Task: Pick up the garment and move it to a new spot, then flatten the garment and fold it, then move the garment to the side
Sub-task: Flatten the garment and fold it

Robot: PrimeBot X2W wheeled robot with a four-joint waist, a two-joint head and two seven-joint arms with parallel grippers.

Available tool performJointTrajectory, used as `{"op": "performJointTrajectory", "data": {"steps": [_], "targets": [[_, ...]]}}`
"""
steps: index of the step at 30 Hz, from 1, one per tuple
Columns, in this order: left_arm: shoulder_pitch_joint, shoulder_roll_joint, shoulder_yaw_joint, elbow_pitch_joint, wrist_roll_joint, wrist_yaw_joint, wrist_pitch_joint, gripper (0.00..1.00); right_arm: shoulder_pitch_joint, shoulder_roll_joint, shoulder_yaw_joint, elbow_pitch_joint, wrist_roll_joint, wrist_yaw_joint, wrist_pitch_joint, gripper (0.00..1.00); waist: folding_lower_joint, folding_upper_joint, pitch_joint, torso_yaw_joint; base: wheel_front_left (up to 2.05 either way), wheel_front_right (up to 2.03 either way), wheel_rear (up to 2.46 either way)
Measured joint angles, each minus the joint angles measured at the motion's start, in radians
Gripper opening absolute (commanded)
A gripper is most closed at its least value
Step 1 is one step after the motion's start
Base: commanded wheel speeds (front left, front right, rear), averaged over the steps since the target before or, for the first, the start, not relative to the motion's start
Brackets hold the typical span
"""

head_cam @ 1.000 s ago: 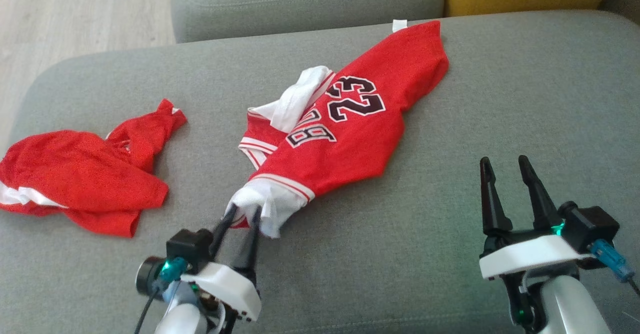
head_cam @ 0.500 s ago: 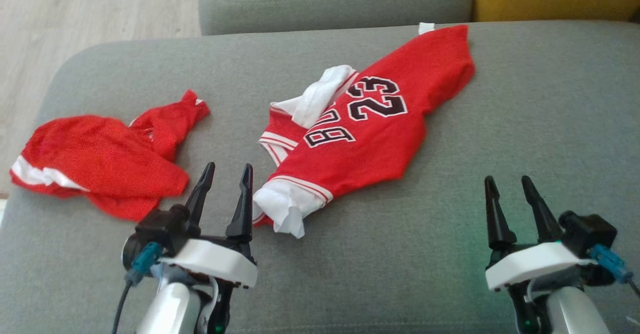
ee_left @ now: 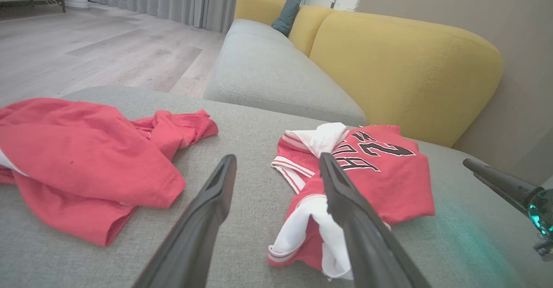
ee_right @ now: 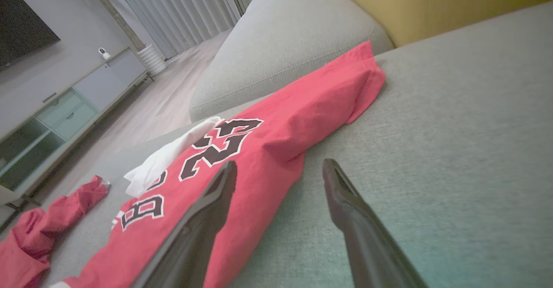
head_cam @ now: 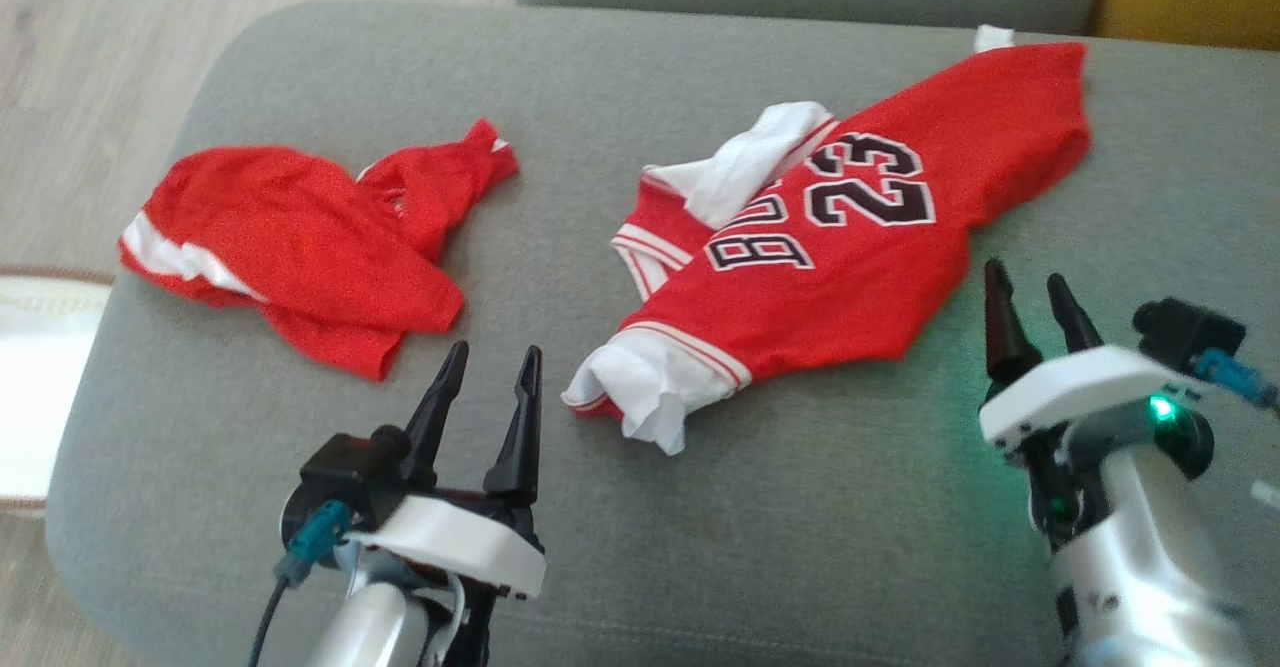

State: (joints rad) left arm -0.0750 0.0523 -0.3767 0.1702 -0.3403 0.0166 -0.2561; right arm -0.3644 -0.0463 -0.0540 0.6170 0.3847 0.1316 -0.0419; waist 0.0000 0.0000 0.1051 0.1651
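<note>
So your left hand (head_cam: 497, 350) is spread wide with nothing between the fingers, just hanging over the grey sofa cushion (head_cam: 800, 547). The red jersey (head_cam: 850, 287) is lying on that cushion just to the right of it. Its bunched white end sits right beside the hand's right fingertip, close but not in the hand. From there the jersey runs off on a diagonal, ahead and to the right. The 23 and the black lettering are face up, and a white flap is folded over the left edge of the print. It's rumpled, not flat.

Your right hand (head_cam: 1024, 274) is spread too and holds nothing. It's moving at the jersey's right edge, fingers pointing ahead. Through the right wrist camera the left finger lines up over the red fabric and the right finger over bare cushion. You can't tell from these views whether the tips actually touch the cloth.

Ahead and to the left of your left hand there's a second red garment (head_cam: 300, 247), crumpled in a heap with a white band along one edge. It's well apart from the jersey, with bare cushion between them. Beyond both hands, past the jersey, there's another grey seat (ee_left: 268, 72) and a yellow backrest (ee_left: 402, 63), plus wooden floor (head_cam: 100, 17) off to the left.
</note>
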Motion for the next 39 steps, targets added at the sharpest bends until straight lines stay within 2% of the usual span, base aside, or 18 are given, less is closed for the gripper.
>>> {"op": "performJointTrajectory", "data": {"steps": [4, 10, 12, 13, 14, 18, 22, 26, 29, 35, 39], "targets": [[-0.019, 0.0, -0.004, -0.001, -0.009, 0.001, 0.0, 1.0, -0.107, 0.0, -0.045, 0.128, 0.087, 0.0, 0.011, 1.0, 0.0, 0.0, 0.03, 0.038, 0.0, 0.0, 0.0], [-0.037, -0.001, -0.013, 0.0, -0.016, 0.001, 0.0, 1.0, -0.261, -0.003, -0.105, 0.332, 0.142, 0.0, 0.002, 1.0, 0.0, 0.0, 0.073, 0.091, 0.0, 0.0, 0.0], [-0.037, -0.001, -0.014, 0.0, -0.016, 0.001, 0.0, 1.0, -0.28, -0.002, -0.112, 0.364, 0.145, 0.0, -0.008, 0.98, 0.0, 0.0, 0.08, 0.097, 0.0, 0.0, 0.0], [-0.037, -0.001, -0.015, 0.0, -0.019, 0.001, 0.0, 1.0, -0.3, -0.002, -0.125, 0.399, 0.145, 0.0, -0.022, 0.23, 0.0, 0.0, 0.085, 0.103, 0.0, 0.0, 0.0], [-0.038, -0.001, -0.015, 0.0, -0.021, 0.001, 0.0, 1.0, -0.317, -0.003, -0.14, 0.434, 0.144, 0.0, -0.04, 0.0, 0.0, 0.0, 0.089, 0.107, 0.0, 0.0, 0.0], [-0.038, -0.001, -0.014, 0.002, -0.023, 0.009, 0.0, 1.0, -0.367, -0.003, -0.175, 0.539, 0.139, 0.0, -0.114, 0.0, 0.0, 0.0, 0.087, 0.105, 0.0, 0.0, 0.0], [-0.037, -0.001, -0.014, 0.014, -0.023, 0.01, 0.0, 1.0, -0.381, -0.003, -0.18, 0.59, 0.118, 0.0, -0.181, 0.0, 0.0, 0.0, 0.07, 0.08, 0.0, 0.0, 0.0], [-0.036, -0.001, -0.014, 0.018, -0.023, 0.01, 0.0, 1.0, -0.373, -0.005, -0.217, 0.594, 0.077, 0.0, -0.206, 0.0, 0.0, 0.0, 0.042, 0.049, 0.0, 0.0, 0.0], [-0.031, -0.001, -0.015, 0.019, -0.023, 0.01, 0.0, 1.0, -0.338, -0.02, -0.258, 0.55, 0.02, 0.0, -0.206, 0.0, 0.0, 0.0, 0.016, 0.021, 0.0, 0.0, 0.0], [-0.019, -0.001, -0.032, 0.023, -0.023, 0.019, 0.0, 1.0, -0.244, -0.097, -0.446, 0.407, -0.222, 0.0, -0.206, 0.0, 0.0, 0.0, -0.044, -0.017, 0.0, 0.0, 0.0], [0.008, -0.001, -0.038, 0.021, -0.036, 0.025, 0.0, 1.0, -0.22, -0.086, -0.549, 0.305, -0.484, 0.0, -0.174, 0.0, 0.0, 0.0, -0.06, -0.018, 0.0, 0.0, 0.0]]}}
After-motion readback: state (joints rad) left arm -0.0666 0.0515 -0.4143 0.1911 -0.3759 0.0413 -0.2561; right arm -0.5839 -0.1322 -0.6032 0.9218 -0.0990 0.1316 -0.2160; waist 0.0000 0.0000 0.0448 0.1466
